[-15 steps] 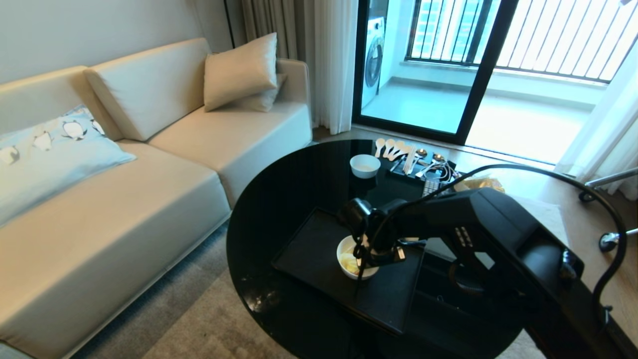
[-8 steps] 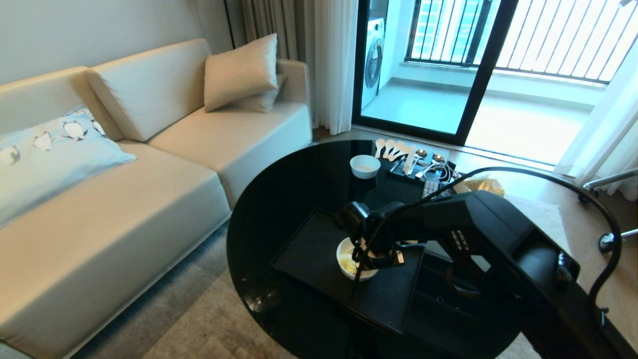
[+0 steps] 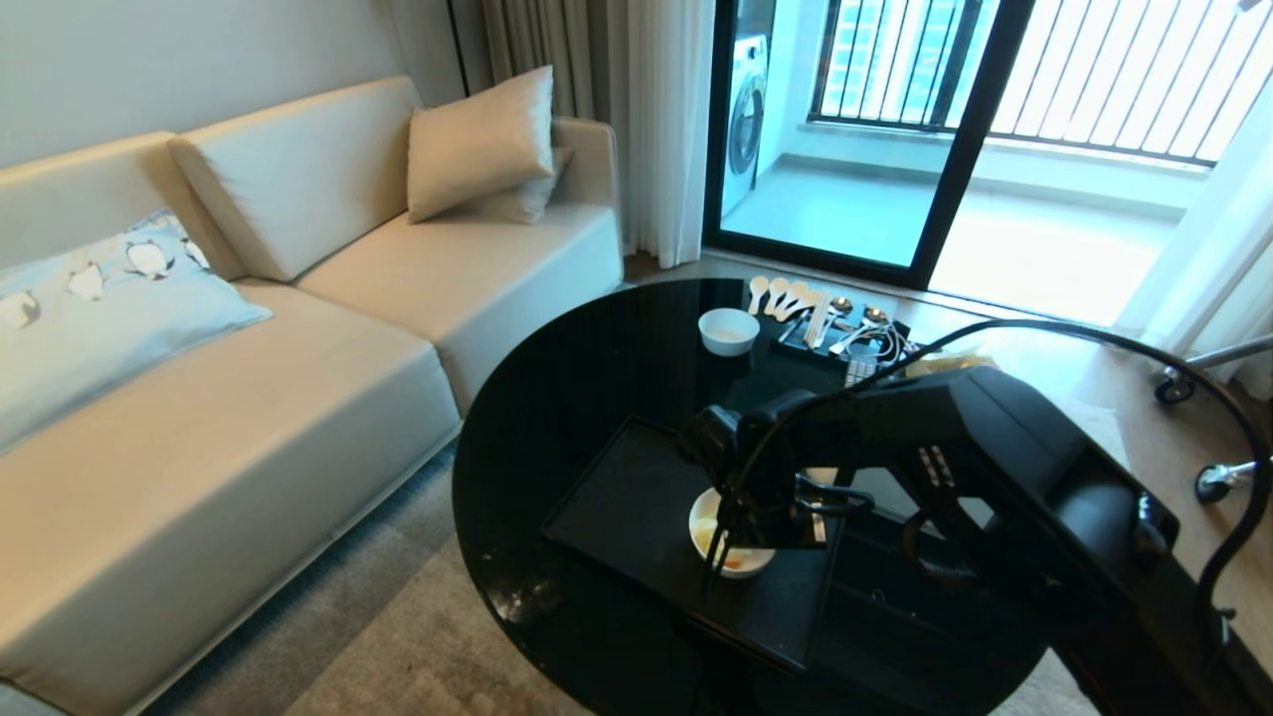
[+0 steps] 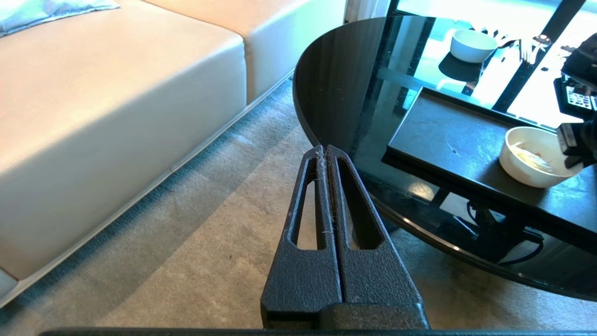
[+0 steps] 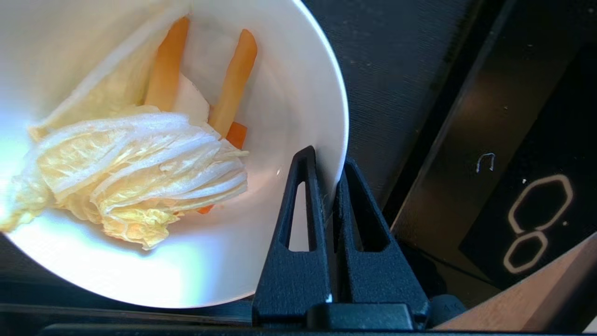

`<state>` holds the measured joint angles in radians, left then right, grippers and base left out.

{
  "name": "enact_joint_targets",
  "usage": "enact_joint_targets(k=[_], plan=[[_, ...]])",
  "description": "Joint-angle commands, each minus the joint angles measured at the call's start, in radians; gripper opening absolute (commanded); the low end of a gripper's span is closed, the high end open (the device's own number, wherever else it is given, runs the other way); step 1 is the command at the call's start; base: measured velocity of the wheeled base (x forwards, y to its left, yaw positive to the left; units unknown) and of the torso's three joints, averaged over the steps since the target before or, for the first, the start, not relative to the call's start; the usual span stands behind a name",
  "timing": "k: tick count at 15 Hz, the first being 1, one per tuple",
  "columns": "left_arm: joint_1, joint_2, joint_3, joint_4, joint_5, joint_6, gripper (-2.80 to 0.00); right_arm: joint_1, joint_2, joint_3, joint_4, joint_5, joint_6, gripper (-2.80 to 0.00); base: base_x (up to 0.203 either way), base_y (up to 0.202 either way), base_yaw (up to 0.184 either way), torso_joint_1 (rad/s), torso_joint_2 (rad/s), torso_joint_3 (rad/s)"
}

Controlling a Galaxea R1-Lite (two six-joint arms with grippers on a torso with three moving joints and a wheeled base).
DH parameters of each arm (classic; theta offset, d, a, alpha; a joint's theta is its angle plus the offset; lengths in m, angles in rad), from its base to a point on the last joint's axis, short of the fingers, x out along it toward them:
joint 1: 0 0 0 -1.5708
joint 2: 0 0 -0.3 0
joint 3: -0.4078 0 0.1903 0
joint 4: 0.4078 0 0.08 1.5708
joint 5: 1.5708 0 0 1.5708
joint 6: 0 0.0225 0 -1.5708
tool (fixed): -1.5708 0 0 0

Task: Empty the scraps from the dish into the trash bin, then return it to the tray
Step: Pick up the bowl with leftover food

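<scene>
The dish (image 5: 186, 266), a cream-white bowl, holds the scraps (image 5: 135, 177): pale-yellow leaf pieces and orange strips. My right gripper (image 5: 328, 158) is shut on its rim, one finger inside and one outside. In the head view the dish (image 3: 741, 562) sits low over the near right part of the black tray (image 3: 617, 497), with the right gripper (image 3: 786, 512) above it. My left gripper (image 4: 324, 149) is shut and empty, parked over the carpet beside the table edge. From there the dish (image 4: 531, 161) and tray (image 4: 447, 135) also show. The trash bin is out of view.
The tray lies on a round black glass table (image 3: 557, 378). At the table's far side stand a smaller white bowl (image 3: 728, 330), a cutlery rest with spoons (image 3: 825, 318) and a remote (image 3: 857, 373). A cream sofa (image 3: 298, 348) is on the left and chair castors (image 3: 1213, 482) on the right.
My right gripper has turned at the wrist and carried the dish a little toward the tray's near right edge. The left arm has not moved.
</scene>
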<state>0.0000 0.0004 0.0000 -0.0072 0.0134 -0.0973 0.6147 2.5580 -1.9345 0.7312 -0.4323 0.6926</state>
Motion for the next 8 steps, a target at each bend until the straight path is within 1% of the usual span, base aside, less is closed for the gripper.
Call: enact_joint_targets(k=[1, 6, 8], plan=[[0.000, 0.000, 0.000, 0.000, 0.000, -0.001, -2.80, -0.013, -0.043, -0.001, 0.015, -0.005, 0.029, -2.80, 0.000, 0.000, 0.000, 0.000, 0.00, 0.000], [0.000, 0.000, 0.000, 0.000, 0.000, -0.001, -2.80, -0.044, -0.092, -0.001, 0.074, 0.010, 0.102, -2.80, 0.000, 0.000, 0.000, 0.000, 0.00, 0.000], [0.000, 0.000, 0.000, 0.000, 0.000, -0.001, -2.80, -0.060, -0.112, 0.000, 0.089, 0.015, 0.117, -2.80, 0.000, 0.000, 0.000, 0.000, 0.00, 0.000]])
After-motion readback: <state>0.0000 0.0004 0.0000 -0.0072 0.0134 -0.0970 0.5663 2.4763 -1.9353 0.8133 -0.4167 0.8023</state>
